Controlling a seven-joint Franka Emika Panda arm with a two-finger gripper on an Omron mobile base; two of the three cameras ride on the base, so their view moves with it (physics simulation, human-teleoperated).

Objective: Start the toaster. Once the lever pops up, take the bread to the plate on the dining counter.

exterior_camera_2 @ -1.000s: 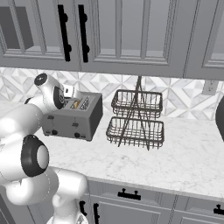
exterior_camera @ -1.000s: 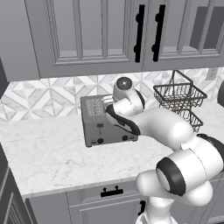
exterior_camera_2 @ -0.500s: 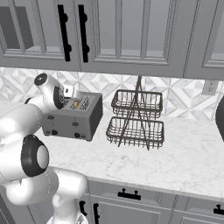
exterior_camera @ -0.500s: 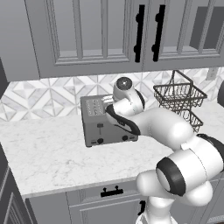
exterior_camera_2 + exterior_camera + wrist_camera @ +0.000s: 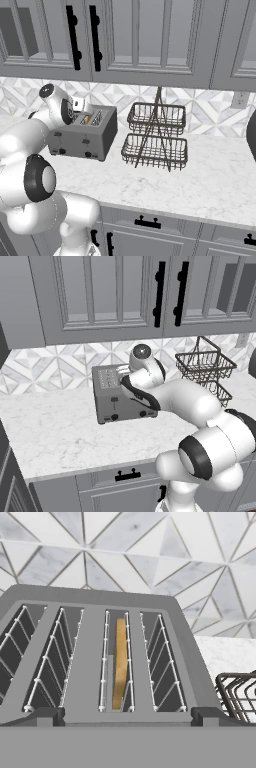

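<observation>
Hand view looked down on the toaster, where the bread sat in the third slot (edge up), while the gripper hung spread wide and empty above it, lifting and plating not yet done.

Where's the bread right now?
The bread stands on edge in the toaster's third slot from the left in the hand view, on the side nearer the wire basket.

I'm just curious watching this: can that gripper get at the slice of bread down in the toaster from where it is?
Probably yes. The open gripper looks down at a slant on the toaster, and the bread stands upright in its slot with nothing above it.
</observation>
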